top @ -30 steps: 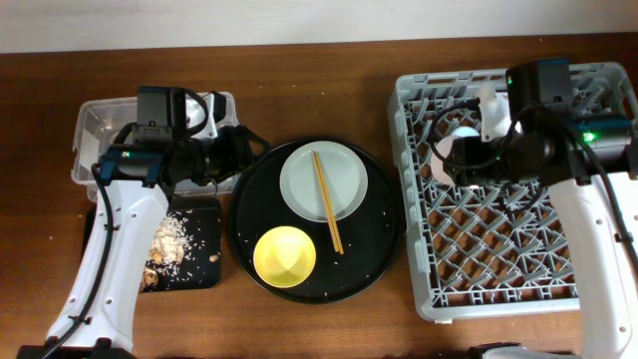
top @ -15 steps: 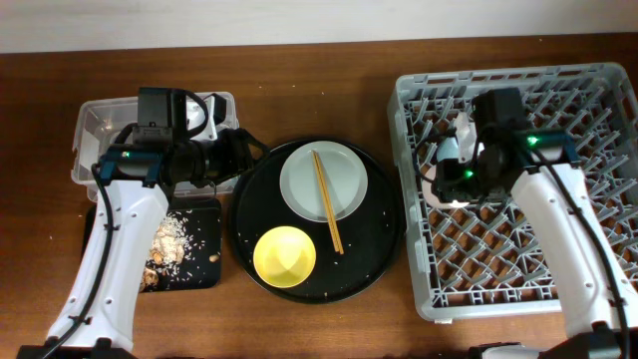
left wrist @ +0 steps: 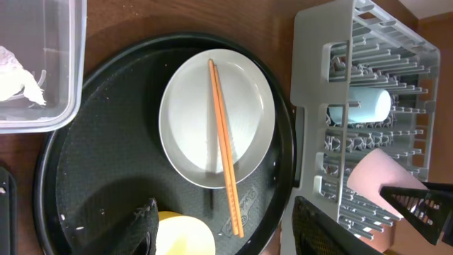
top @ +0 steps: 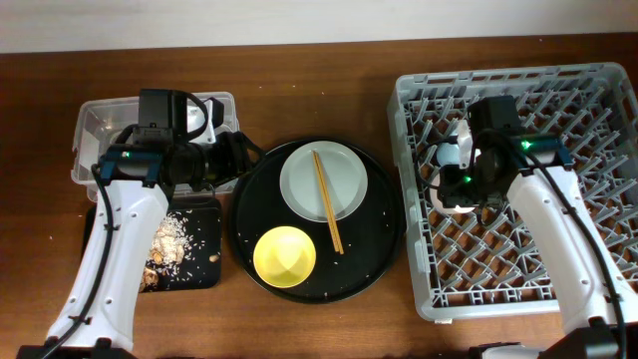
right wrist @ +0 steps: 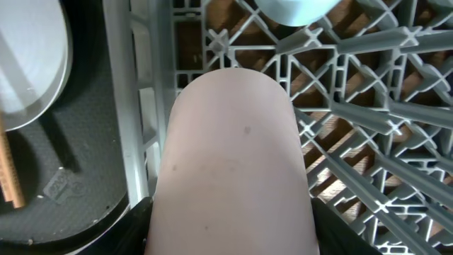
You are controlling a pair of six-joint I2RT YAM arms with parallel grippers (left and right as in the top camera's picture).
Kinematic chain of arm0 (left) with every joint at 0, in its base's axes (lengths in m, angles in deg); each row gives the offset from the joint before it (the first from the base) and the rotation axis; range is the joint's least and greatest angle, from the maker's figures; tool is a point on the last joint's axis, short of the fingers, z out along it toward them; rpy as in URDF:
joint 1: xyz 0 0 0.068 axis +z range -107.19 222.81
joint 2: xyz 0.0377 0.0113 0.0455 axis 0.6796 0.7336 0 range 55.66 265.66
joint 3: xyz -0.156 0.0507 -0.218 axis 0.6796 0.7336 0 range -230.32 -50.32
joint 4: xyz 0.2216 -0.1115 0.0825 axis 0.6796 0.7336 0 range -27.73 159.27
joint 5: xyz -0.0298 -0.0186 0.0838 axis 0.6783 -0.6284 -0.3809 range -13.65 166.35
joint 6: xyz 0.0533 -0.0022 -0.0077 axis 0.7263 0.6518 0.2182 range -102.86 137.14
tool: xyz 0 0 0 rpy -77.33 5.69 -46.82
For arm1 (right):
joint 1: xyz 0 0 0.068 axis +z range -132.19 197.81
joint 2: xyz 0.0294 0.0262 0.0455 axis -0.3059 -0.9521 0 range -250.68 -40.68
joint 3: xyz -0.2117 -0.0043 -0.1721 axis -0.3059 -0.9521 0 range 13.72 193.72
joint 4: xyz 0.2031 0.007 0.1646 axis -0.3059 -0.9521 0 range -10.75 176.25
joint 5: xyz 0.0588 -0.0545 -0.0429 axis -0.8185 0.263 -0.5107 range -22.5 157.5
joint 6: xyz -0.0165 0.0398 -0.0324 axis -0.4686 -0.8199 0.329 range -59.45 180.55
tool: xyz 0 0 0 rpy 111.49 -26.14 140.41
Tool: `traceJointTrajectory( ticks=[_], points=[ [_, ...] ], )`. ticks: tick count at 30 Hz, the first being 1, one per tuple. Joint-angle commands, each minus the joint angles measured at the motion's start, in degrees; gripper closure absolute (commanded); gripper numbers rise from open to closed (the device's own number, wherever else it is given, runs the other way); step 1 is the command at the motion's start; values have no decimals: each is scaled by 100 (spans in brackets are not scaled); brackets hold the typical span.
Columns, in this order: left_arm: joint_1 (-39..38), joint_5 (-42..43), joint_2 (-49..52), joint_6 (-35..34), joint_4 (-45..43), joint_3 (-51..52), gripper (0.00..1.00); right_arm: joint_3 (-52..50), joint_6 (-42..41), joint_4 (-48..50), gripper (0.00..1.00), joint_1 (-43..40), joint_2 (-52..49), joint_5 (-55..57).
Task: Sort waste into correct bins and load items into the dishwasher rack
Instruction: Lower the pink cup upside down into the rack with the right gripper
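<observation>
**Grey rack awaits a second cup while plate and bowl wait on the tray**

Grey plastic, latticed and pegged, the dishwasher rack [top: 518, 274] fills the right of the table, the place every dish is meant to reach. Beside it, the round black tray [top: 374, 249] serves as a staging ground. The left gripper [left wrist: 226, 230] hangs over its left edge, fingers spread with nothing between them, seemingly poised for a next pick. At far left, the clear box [top: 95, 120] and the flat black tray [top: 199, 214] keep two kinds of waste apart. The white plate [top: 299, 189] and the yellow bowl [top: 284, 254] sit on the round tray, not yet loaded. The right gripper [top: 464, 175] is clamped on the sides of the pink-white cup [right wrist: 230, 163] over the rack's left rows, near the light blue cup [left wrist: 361, 106], which lies among the pegs. Whether the held cup touches the lattice cannot be told. The wooden chopsticks [top: 326, 204] rest across the plate. The crumpled tissue [left wrist: 14, 78] lies in the clear box, and the tan food scraps [top: 169, 244] lie on the flat tray.
</observation>
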Motion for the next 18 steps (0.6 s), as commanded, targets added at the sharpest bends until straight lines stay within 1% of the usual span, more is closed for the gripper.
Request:
traceJointTrajectory(
  ticks=[1,10,11,14,15,18],
  points=[
    [-11,-85,-13,116,7,-9,40,-81,-87,70,51,-4,0,160],
    [-11,-87,-13,118,28,-9,40,-352,-87,472,50,-4,-11,160],
    [-11,-90,-13,118,28,-9,39,-352,-87,455,47,-4,-11,160],
    [-11,-90,-13,116,26,-9,38,-387,-87,448,46,-4,-11,160],
    [-11,-122,-13,116,26,-9,36,-409,-87,455,45,-4,-11,160],
    [-4,-415,-13,116,52,-9,34,-424,-85,496,41,-4,-11,160]
  ],
)
